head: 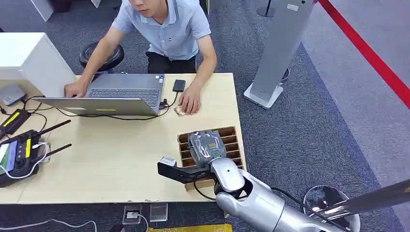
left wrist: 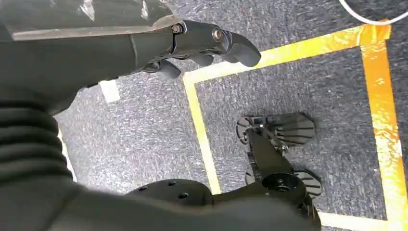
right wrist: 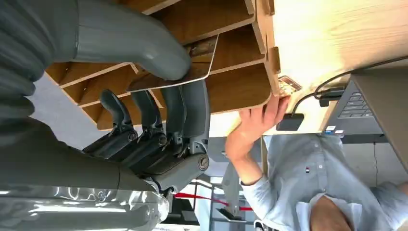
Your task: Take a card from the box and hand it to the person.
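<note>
Over the box (head: 231,140) the right hand (right wrist: 159,96) pinches a card (right wrist: 192,67) — left hand (left wrist: 202,45) curled, empty.

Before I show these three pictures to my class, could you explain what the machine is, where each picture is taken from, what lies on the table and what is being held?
It is a humanoid robot with two silver arms. The head view looks down at a wooden table. On it: a slotted wooden box, a laptop a person is using, a small black box cabled to it, a remote controller. The right wrist camera sits behind the right hand, which pinches a card over the box slots. The left wrist camera shows the left hand, holding nothing, hanging above carpet with yellow tape.
</note>
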Robot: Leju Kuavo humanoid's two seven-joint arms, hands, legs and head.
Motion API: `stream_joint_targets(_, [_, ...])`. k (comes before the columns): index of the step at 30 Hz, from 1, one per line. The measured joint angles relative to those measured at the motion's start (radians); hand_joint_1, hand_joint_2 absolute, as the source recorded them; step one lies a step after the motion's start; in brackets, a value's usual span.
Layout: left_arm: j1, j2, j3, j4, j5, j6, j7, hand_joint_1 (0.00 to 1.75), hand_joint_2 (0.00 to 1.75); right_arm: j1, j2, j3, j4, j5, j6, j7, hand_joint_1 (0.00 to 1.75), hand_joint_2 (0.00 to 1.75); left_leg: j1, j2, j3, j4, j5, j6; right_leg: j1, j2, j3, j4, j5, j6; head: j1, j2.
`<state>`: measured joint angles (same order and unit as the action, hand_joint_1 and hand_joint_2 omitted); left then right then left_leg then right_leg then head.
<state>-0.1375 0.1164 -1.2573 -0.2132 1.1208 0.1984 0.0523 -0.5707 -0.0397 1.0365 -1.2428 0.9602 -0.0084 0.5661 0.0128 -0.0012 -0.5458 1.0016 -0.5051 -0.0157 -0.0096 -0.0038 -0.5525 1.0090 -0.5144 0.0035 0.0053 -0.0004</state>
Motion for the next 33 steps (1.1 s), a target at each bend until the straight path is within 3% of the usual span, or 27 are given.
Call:
stream_joint_targets(10, [0.001, 0.006, -0.004, 0.000, 0.012, 0.026, 0.015, 0.00, 1.75, -0.014, -0.009, -0.017, -0.039, -0.152, 0.069, 0.014, 1.43, 1.75, 0.000, 0.000, 0.000, 0.000, 0.000, 0.000, 0.000, 0.000, 0.000, 0.000, 0.000, 0.000, 0.000, 0.000])
stream_joint_targets(16, [0.013, 0.013, -0.005, 0.000, 0.031, 0.034, 0.009, 0.00, 1.75, -0.036, -0.065, -0.065, -0.169, -0.274, 0.080, 0.058, 1.43, 1.75, 0.000, 0.000, 0.000, 0.000, 0.000, 0.000, 0.000, 0.000, 0.000, 0.000, 0.000, 0.000, 0.001, 0.000])
stream_joint_targets(23, [0.022, 0.017, -0.005, 0.000, 0.052, 0.043, 0.006, 0.00, 1.75, -0.056, -0.127, -0.126, -0.354, -0.293, 0.063, 0.069, 1.43, 1.75, 0.000, 0.000, 0.000, 0.000, 0.000, 0.000, 0.000, 0.000, 0.000, 0.000, 0.000, 0.000, 0.000, 0.000])
stream_joint_targets(29, [0.022, 0.017, -0.005, 0.000, 0.053, 0.043, 0.001, 0.00, 1.75, -0.056, -0.142, -0.143, -0.414, -0.260, 0.026, 0.018, 1.43, 1.75, 0.000, 0.000, 0.000, 0.000, 0.000, 0.000, 0.000, 0.000, 0.000, 0.000, 0.000, 0.000, 0.000, 0.000])
stream_joint_targets(33, [0.022, 0.017, -0.005, 0.000, 0.048, 0.040, -0.013, 0.00, 1.75, -0.056, -0.139, -0.142, -0.395, -0.159, -0.087, -0.087, 1.43, 1.75, 0.000, 0.000, 0.000, 0.000, 0.000, 0.000, 0.000, 0.000, 0.000, 0.000, 0.000, 0.000, 0.000, 0.000])
